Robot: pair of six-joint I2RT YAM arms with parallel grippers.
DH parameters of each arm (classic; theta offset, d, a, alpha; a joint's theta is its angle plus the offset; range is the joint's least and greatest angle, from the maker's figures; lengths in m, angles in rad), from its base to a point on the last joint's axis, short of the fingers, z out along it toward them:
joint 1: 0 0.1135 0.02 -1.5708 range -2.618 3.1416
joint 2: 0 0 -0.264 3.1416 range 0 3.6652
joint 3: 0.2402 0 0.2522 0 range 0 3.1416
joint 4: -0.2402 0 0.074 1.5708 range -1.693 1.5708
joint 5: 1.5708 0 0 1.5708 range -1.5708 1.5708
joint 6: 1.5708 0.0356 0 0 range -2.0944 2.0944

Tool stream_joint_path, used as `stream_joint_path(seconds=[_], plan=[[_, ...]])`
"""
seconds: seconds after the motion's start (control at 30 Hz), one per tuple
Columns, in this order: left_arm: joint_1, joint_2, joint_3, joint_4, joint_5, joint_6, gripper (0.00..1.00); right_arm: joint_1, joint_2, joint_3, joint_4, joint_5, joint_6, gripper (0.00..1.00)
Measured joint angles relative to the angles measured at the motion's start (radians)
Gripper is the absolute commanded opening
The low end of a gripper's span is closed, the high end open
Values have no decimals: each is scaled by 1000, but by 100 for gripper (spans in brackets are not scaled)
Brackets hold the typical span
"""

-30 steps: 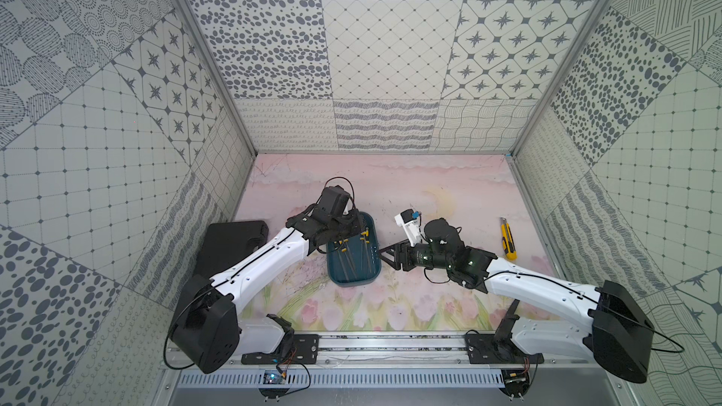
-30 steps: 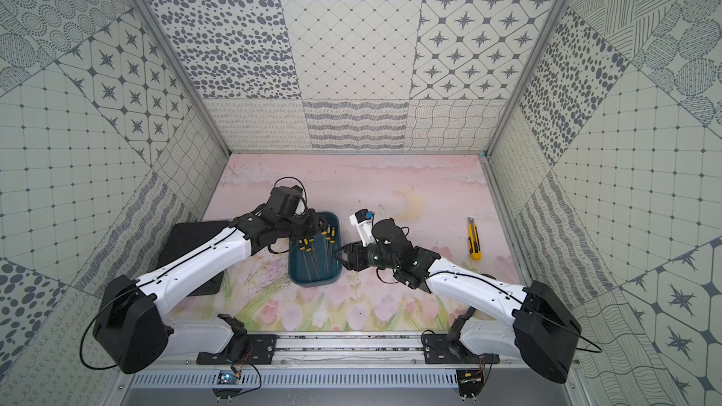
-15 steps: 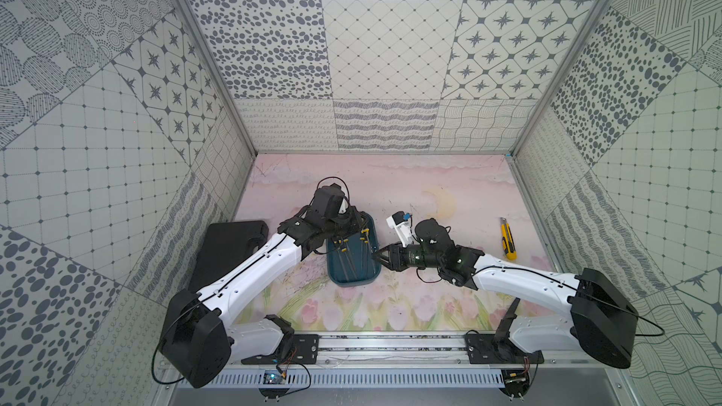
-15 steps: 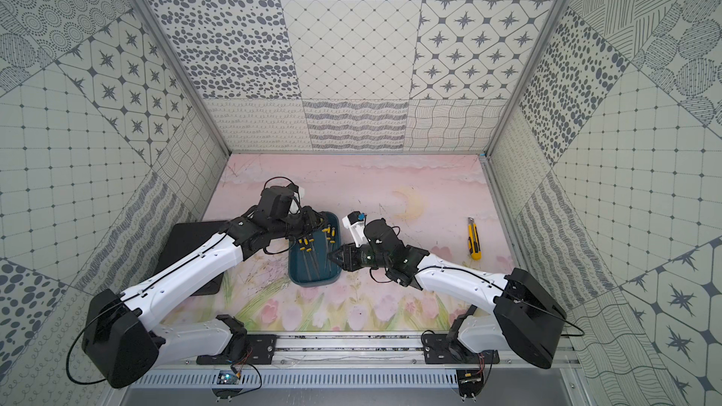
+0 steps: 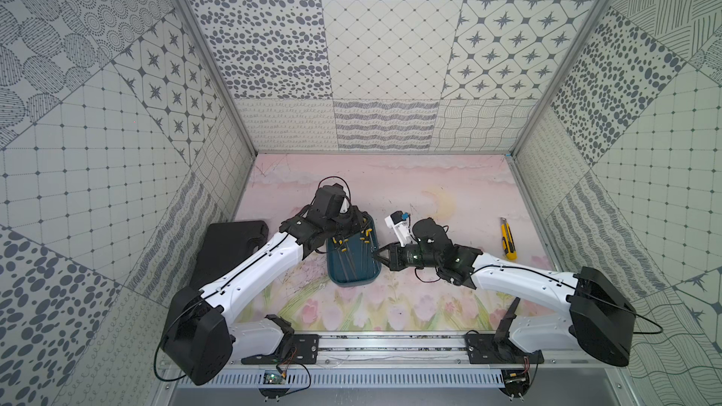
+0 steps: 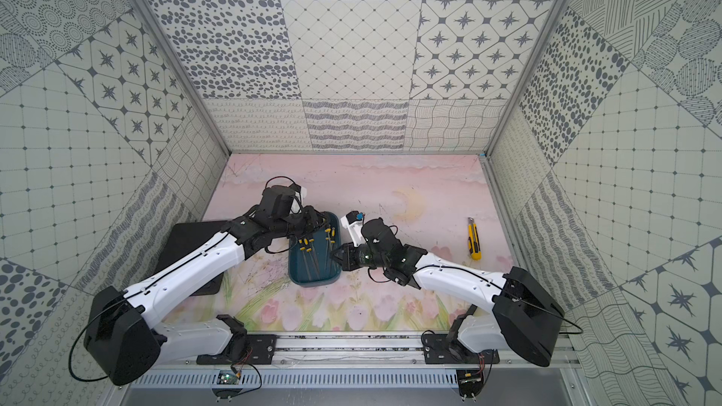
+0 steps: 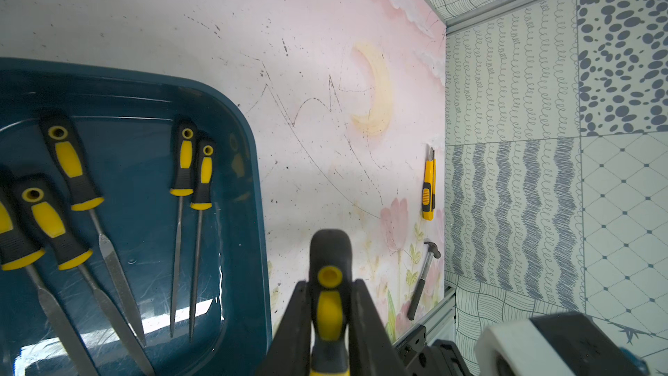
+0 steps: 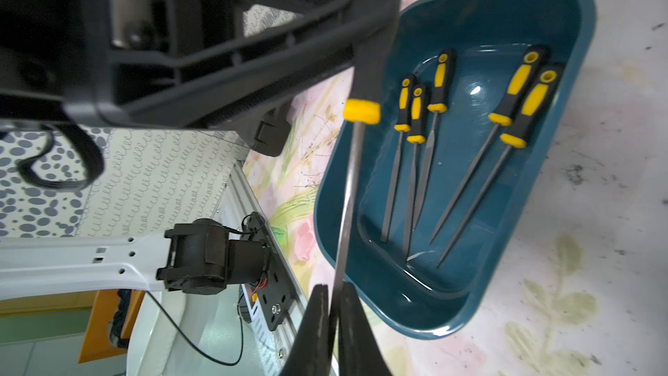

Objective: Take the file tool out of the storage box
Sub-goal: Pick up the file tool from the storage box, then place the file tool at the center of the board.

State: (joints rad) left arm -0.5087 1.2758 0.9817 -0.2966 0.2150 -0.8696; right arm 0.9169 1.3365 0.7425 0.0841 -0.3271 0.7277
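- Since a second ago your right arm has edged in toward the tub, and its jaws, then about half apart, have come together on a file's shaft.
- Far left in both top views, the flat black case (image 5: 230, 240) lies partly under the left arm.
- Your left gripper (image 7: 329, 305) is clamped on the black-and-yellow handle of the file tool (image 8: 349, 189). In a top view it hangs over the far end of the storage box (image 5: 353, 282).
- The storage box sits on the flowered mat between the two arms. Five other files (image 8: 439, 81) lie on its floor, handles toward the far end.
- The held file is lifted off the floor of the box, near its right-hand rim. It is gripped at both ends, the handle by the left arm and the thin shaft by the right.
- Your right gripper (image 8: 333, 294) is pinched tight on the shaft near its tip, at the box's right rim.
- Well to the right, a yellow utility knife (image 5: 507, 243) lies near the wall. The left wrist view also shows a small hammer (image 7: 423, 276) close by.
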Motion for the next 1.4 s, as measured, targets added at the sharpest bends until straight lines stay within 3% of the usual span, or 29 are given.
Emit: stream_joint_path(seconds=[0.27,0.43,0.57,0.67,1.07,1.4], plan=[[-3,24,15,4,-2,2,19,5,-3,44,-99,63,-25,0],[-6,43,33,13,2,13,57,-4,-33,63,-185,127,-53,0],[-6,31,56,12,-2,33,75,-29,-88,63,-254,182,-68,0],[-6,8,85,-5,-11,68,97,-61,-134,63,-326,235,-89,0],[-6,-104,72,-102,-48,196,99,-250,-154,56,-629,409,-181,0],[-7,-152,-7,-169,-72,270,99,-379,52,64,-686,435,-268,0]])
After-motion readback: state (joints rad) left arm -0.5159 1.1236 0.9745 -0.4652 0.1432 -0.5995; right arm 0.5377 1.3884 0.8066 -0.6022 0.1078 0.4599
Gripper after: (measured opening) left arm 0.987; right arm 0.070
